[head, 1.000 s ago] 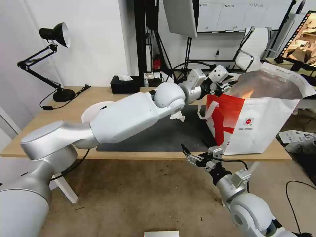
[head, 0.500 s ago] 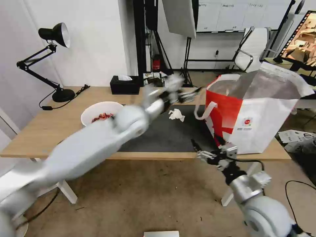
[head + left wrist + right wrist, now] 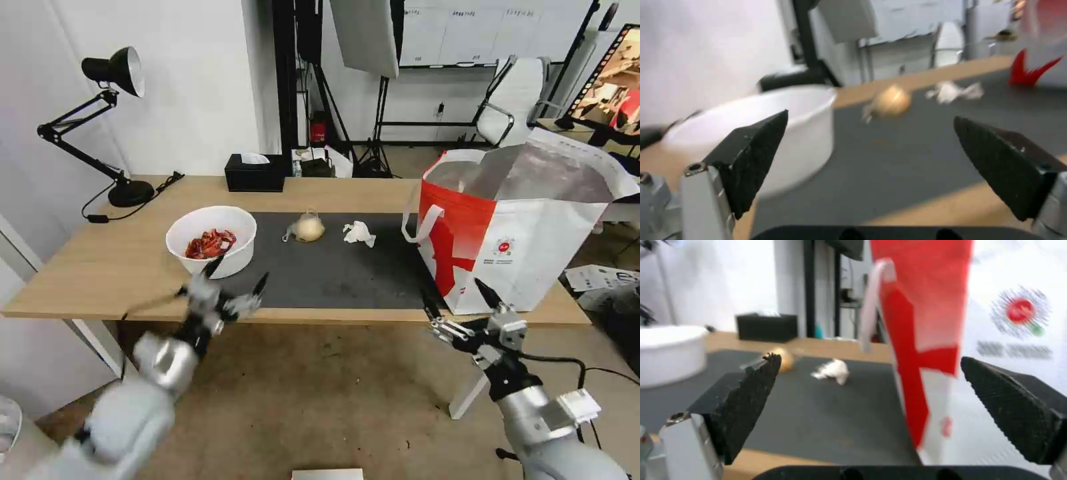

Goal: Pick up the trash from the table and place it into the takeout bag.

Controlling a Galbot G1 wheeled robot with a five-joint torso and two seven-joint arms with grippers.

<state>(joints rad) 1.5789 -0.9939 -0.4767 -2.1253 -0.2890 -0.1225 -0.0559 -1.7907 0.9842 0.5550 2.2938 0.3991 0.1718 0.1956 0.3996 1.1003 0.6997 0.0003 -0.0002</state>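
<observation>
— Grippers: how are they held?
— Left gripper [image 3: 235, 279], lower left, and right gripper [image 3: 461, 303], lower right, are spread wide, empty.
— Trash?
— Bowl [image 3: 212, 239], knotted bag [image 3: 307, 227] and tissue [image 3: 359, 233] are seen mid-frame; takeout bag [image 3: 527, 227] is stood right.

The dark grey mat [image 3: 333, 273] lies bare along the bench's [image 3: 100, 267] near edge. The round white bowl of red scraps [image 3: 212, 240] blocks its left end; the boxy white-and-red takeout bag [image 3: 520, 233] walls off the right end.
</observation>
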